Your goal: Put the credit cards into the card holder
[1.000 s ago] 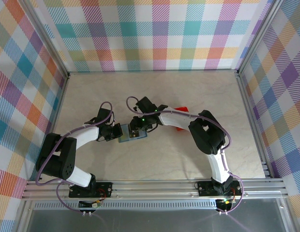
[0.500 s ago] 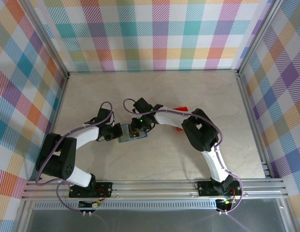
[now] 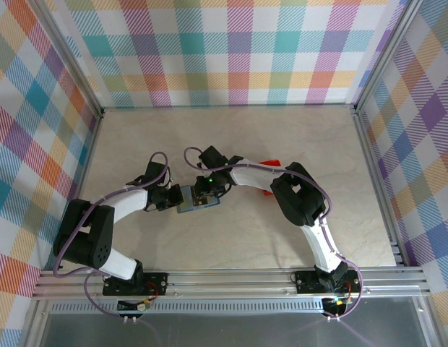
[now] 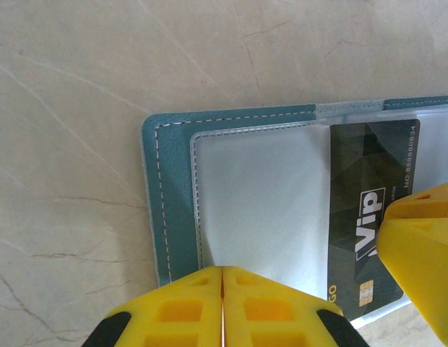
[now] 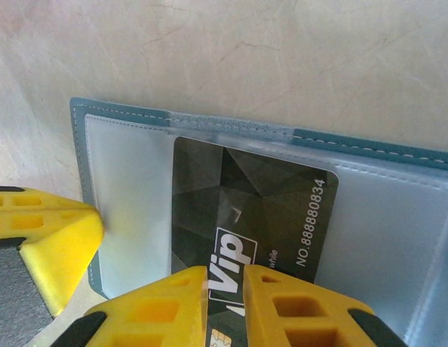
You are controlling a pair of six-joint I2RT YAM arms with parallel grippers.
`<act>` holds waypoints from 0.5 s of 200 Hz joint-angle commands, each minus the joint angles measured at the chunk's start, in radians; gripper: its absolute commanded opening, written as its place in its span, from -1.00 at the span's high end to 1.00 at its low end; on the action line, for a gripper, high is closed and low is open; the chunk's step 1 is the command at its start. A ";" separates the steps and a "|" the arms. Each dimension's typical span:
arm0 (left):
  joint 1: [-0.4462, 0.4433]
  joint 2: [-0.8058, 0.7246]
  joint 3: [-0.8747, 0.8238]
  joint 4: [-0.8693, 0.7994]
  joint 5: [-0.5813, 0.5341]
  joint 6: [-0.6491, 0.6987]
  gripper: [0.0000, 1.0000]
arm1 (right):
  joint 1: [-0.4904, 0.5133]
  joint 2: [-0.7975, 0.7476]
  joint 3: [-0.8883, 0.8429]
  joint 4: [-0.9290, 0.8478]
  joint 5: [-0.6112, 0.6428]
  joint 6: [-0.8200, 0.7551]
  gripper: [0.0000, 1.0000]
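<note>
The card holder [image 3: 194, 202] lies open on the table, teal with pale clear pockets [image 4: 260, 195]. One dark credit card [image 5: 253, 206] printed "Vip" lies flat across its inside near the fold, also in the left wrist view [image 4: 365, 210]. I cannot tell whether it sits under a pocket. My right gripper [image 5: 226, 271] stands over the card's near edge, jaws a narrow gap apart, the card's face showing between them. My left gripper [image 4: 222, 269] is shut, tips resting on the near edge of the left clear pocket. The two grippers [image 3: 173, 196] [image 3: 204, 189] flank the holder.
A small red tray [image 3: 270, 172] sits partly hidden beneath the right arm's forearm. The beige table [image 3: 231, 130] is walled by checkered panels at the back and sides. The arms' bases stand on the rail at the near edge.
The right arm has shifted a little to the left, over the card holder. The left arm and the holder have stayed put.
</note>
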 commanded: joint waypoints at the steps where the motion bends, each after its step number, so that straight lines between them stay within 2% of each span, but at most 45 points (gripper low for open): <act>1: 0.010 -0.025 0.023 -0.033 0.008 0.014 0.83 | 0.008 0.040 -0.016 0.005 -0.047 0.017 0.61; 80: 0.009 -0.029 0.029 -0.043 -0.005 0.016 0.82 | 0.008 0.026 -0.020 0.046 -0.094 0.011 0.63; 100: 0.009 -0.028 0.028 -0.046 -0.007 0.018 0.82 | 0.008 -0.015 -0.029 0.055 -0.088 0.003 0.55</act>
